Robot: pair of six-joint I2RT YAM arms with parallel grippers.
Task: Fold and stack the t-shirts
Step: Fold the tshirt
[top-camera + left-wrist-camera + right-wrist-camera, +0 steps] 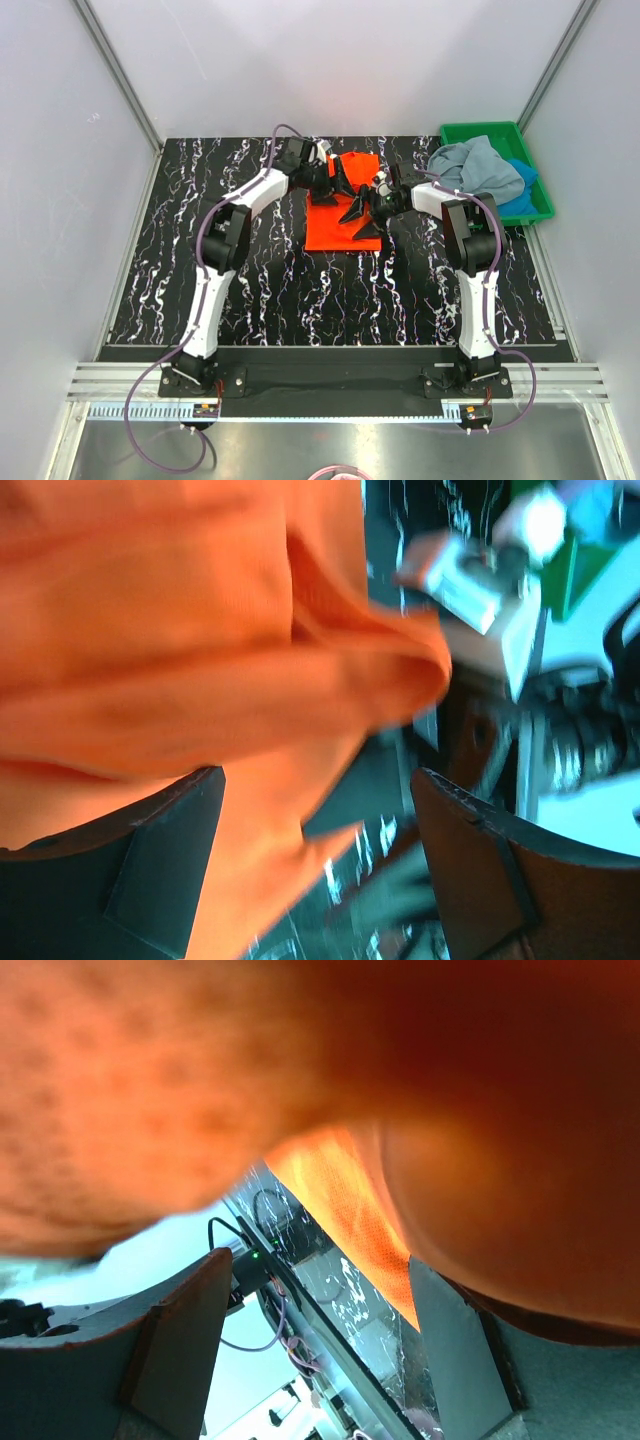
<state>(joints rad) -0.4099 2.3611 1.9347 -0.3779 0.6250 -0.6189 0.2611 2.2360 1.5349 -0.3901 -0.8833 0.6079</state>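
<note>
The bright orange t-shirt (325, 232) lies partly folded at the back middle of the table. My left gripper (335, 178) is over its middle, jaws open. In the left wrist view the orange cloth (180, 660) bunches in front of the left gripper (315, 860), and a flap hangs between the spread fingers (150, 870) without being pinched. My right gripper (362, 215) is at the shirt's right side, also open. In the right wrist view orange cloth (400, 1090) drapes close over the right gripper (320, 1350) and brushes one of its fingers (460, 1360). A grey-blue t-shirt (480, 165) and a bright blue t-shirt (522, 190) lie crumpled in the tray.
A green plastic tray (480, 128) stands at the back right corner of the black marbled table (300, 290). White walls with metal posts close in the sides and back. The two arms lean towards each other over the orange shirt.
</note>
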